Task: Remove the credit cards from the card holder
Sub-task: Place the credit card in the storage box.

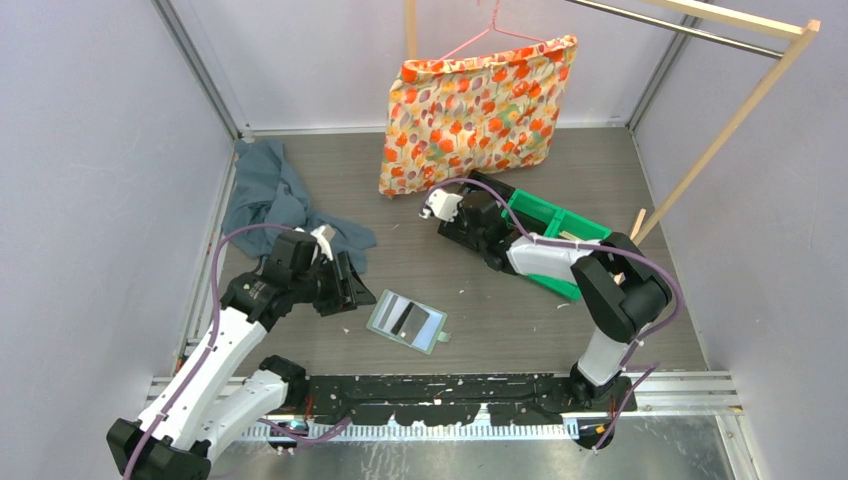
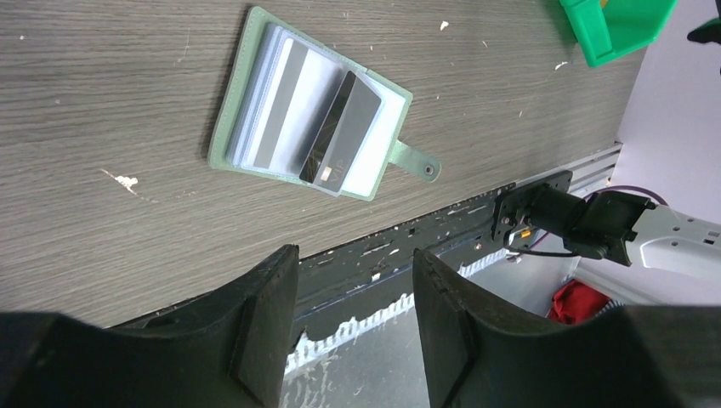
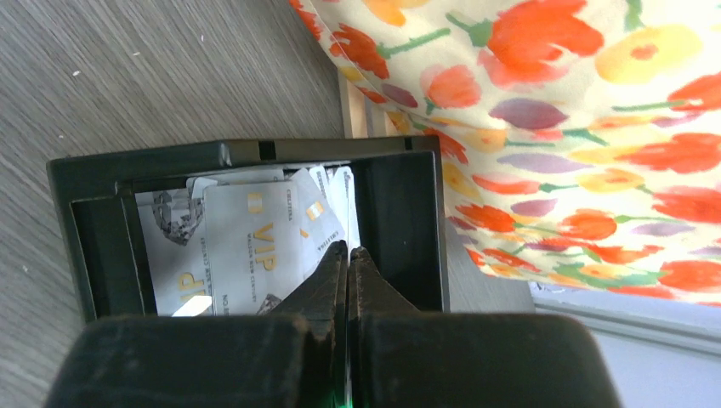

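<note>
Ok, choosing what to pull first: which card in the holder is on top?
The dark card, tilted across the paler grey cards in the holder; those lie squared up beneath it.

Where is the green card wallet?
In the top view, the card holder lies open on the table, just right of the left gripper, near the front rail.

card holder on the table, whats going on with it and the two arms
The card holder lies open on the table with cards tucked in its pockets. The left pincer is open next to it, not touching it and holding nothing. The right pincer is shut above a black bin that already has loose cards inside.
</note>
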Available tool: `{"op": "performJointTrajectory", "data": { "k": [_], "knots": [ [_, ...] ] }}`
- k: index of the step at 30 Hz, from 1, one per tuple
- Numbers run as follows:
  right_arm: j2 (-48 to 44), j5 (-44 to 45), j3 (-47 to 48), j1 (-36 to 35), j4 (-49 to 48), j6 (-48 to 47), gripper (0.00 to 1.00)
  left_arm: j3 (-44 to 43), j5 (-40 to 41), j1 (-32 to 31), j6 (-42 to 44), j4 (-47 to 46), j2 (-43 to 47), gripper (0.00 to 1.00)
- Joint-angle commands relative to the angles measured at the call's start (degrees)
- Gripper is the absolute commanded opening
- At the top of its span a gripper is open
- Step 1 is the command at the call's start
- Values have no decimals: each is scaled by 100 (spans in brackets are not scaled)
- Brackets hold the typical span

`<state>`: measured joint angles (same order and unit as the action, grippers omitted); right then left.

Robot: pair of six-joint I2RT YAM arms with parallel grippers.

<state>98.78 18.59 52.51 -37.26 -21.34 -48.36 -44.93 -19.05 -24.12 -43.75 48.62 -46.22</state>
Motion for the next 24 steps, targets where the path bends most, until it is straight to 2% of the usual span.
{"op": "performJointTrajectory", "data": {
  "k": [1, 9, 15, 17, 19, 23, 24],
  "knots": [
    [196, -506, 387, 28, -217, -358, 1, -3, -44, 17, 137, -116, 85, 53],
    [443, -589, 632, 100, 122, -463, 1, -51, -38, 21, 190, -116, -55, 53],
    [603, -538, 419, 158, -77, -347, 1, -25, -44, 21, 209, -110, -63, 53],
    [603, -515, 371, 157, -120, -280, 7, -16, -54, 15, 209, -116, -63, 53],
    [560, -527, 357, 153, -85, -192, 26, -16, -76, 21, 209, -128, -75, 52],
    [436, -478, 277, 150, -157, -5, 55, 13, -163, 21, 175, -205, -106, 52],
    [364, -459, 251, 152, -159, 46, 57, 25, -202, 21, 162, -229, -119, 52]
  ]
}}
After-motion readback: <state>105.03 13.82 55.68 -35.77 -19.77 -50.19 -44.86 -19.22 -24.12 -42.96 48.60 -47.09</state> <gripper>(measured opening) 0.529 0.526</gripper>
